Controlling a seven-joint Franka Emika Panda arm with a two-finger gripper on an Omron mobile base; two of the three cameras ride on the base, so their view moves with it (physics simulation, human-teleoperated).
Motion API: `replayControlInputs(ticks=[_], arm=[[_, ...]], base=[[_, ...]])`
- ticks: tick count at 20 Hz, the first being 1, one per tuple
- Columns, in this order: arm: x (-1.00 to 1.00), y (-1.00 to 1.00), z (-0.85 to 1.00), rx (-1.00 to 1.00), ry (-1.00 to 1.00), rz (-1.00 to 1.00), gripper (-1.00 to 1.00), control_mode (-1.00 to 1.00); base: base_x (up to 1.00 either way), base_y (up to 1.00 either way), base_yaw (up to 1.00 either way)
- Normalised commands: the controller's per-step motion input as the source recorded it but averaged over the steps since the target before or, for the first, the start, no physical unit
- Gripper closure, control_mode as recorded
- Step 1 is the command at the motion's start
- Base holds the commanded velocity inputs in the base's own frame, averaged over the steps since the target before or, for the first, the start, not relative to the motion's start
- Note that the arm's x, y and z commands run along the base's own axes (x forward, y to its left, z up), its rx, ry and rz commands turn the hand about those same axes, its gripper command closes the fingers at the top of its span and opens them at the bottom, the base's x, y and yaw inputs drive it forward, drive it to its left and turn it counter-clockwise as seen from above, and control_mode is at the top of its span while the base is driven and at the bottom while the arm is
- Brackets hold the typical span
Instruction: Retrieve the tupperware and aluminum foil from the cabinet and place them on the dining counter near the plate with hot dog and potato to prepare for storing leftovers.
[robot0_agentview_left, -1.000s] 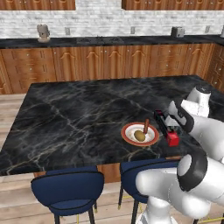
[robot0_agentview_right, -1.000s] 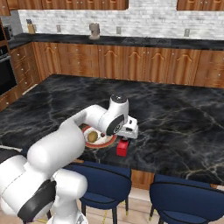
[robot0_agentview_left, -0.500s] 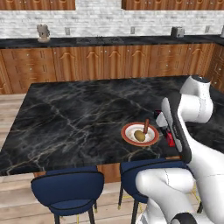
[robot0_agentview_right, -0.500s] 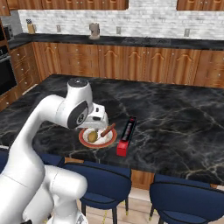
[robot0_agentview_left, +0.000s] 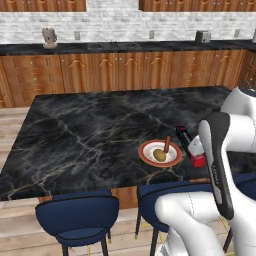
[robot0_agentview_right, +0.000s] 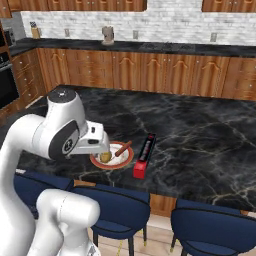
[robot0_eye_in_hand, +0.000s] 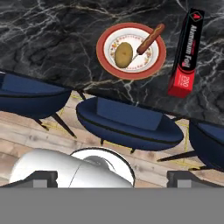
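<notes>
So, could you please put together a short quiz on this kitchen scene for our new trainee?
1. True or false: the aluminum foil lies on the dining counter beside the plate.
2. What lies on the plate with the potato?
A. hot dog
B. tupperware
C. spoon
3. Fill in: the stools are ____ in colour.

Key:
1. true
2. A
3. blue

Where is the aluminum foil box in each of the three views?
Left base view: the aluminum foil box lies right of centre, partly behind the white arm, just right of the plate.
Right base view: the box is at centre, right of the plate.
Hand view: the box is at upper right, right of the plate.
Shared landmark: the orange-rimmed plate with potato and hot dog.
</notes>
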Motion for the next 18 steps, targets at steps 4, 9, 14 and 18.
replayControlInputs(ticks=[4, 9, 14, 18], arm=[[0.00, 0.26, 0.81, -0.03, 0.13, 0.00, -1.00, -1.00], [-0.03, 0.16, 0.16, -0.07, 0.02, 0.00, -1.00, 1.00], [0.00, 0.00, 0.00, 0.00, 0.00, 0.00, -1.00, 1.00], [0.00, 0.00, 0.00, 0.00, 0.00, 0.00, -1.00, 1.00]], base=[[0.00, 0.00, 0.00], [-0.13, 0.00, -0.04], [-0.61, -0.55, -0.33], [-0.66, -0.10, -0.20]])
